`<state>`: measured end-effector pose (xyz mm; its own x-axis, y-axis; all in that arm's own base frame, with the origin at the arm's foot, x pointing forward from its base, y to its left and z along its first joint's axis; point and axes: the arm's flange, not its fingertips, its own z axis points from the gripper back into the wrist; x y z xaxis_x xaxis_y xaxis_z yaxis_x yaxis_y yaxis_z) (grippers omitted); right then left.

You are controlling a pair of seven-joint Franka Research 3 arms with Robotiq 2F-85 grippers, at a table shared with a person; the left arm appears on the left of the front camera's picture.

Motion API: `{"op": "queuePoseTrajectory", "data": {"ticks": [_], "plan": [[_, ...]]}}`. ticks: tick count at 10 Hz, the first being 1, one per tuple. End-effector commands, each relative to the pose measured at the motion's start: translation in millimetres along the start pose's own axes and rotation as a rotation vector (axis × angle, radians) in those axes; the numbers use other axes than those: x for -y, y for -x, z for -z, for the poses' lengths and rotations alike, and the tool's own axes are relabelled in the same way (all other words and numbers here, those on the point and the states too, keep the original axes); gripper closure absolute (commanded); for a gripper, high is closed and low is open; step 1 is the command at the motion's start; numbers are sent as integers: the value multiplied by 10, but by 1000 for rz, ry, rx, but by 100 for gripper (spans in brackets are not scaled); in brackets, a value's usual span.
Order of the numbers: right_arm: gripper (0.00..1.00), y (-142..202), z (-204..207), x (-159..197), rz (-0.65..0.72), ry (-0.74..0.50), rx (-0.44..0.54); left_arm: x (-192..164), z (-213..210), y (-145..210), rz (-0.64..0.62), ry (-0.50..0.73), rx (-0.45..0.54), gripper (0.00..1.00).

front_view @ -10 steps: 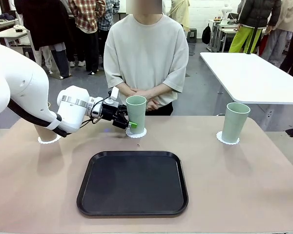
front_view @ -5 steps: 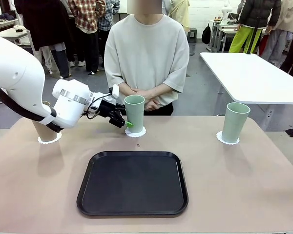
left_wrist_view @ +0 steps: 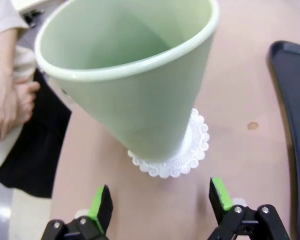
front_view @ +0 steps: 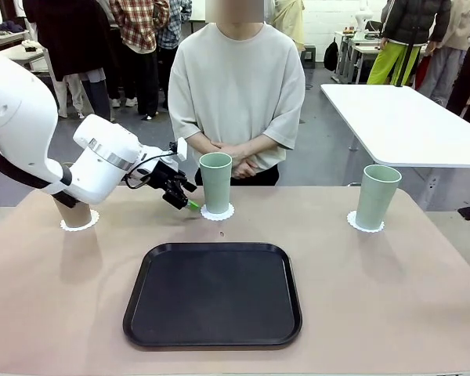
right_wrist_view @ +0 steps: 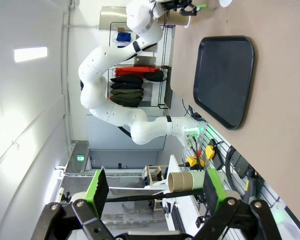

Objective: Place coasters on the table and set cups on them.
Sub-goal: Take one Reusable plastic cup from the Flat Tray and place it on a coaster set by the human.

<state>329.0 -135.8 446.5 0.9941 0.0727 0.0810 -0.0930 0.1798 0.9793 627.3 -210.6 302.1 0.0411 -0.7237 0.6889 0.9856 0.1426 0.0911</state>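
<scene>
A: Middle cup point(front_view: 216, 182) sat upright on its coaster point(front_view: 218, 212), far-centre of the table point(front_view: 392, 298). Status of left gripper point(front_view: 187, 202)?

B: Fingers spread, empty, just beside the cup, clear of it.

A: Advice?

B: Retreat straight back and level; a sideways swing could've clipped the cup or dragged the doily. Right gripper point(right_wrist_view: 152, 187) was also apart, holding nothing.

A: Tray point(front_view: 212, 294)?

B: Bare.
</scene>
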Motion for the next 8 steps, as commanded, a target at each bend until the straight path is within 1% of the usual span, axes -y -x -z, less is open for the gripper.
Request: {"op": "queuePoseTrajectory", "data": {"ticks": [1, 3, 4, 5, 6, 8], "plan": [[0, 6, -4, -12, 15, 1, 0, 344, -459, -316, -5, -42, -158, 0], [0, 6, -4, -12, 15, 1, 0, 656, -960, -617, -22, -95, -326, 0], [0, 6, -4, -12, 15, 1, 0, 813, -1146, -745, -50, -116, -417, 0], [0, 6, -4, -12, 15, 1, 0, 962, -1302, -850, -89, -132, -473, 0], [0, 6, -4, -12, 15, 1, 0, 1107, -1429, -961, -95, -104, -512, 0], [0, 6, -4, -12, 15, 1, 0, 1346, -1593, -1119, -100, -69, -633, 0]]}}
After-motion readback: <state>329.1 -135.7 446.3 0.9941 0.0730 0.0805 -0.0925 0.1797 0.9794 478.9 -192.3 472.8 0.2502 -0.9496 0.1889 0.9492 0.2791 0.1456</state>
